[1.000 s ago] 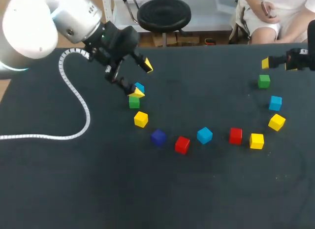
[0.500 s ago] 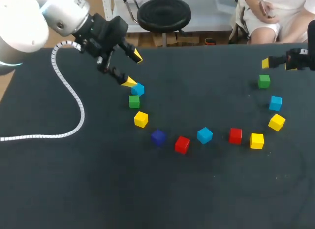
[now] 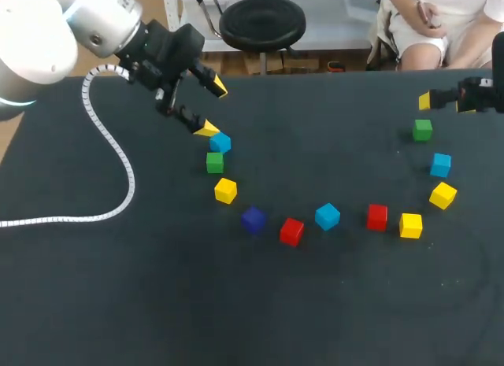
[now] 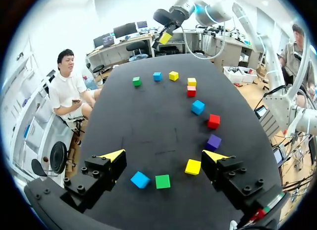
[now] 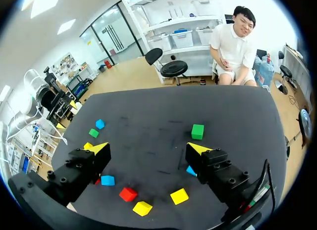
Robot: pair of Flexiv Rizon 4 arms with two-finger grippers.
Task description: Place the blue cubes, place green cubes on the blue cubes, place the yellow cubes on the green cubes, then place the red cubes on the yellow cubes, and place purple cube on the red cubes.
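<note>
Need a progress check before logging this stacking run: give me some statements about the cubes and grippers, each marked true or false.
1. No cube sits on another; all lie singly on the table. True.
2. The left gripper is shut on a blue cube. False: it is open and empty; the nearest blue cube lies on the table.
3. The one purple cube lies between a yellow cube and a red cube. True.
4. Four green cubes are on the table. False: there are only two green cubes.
</note>
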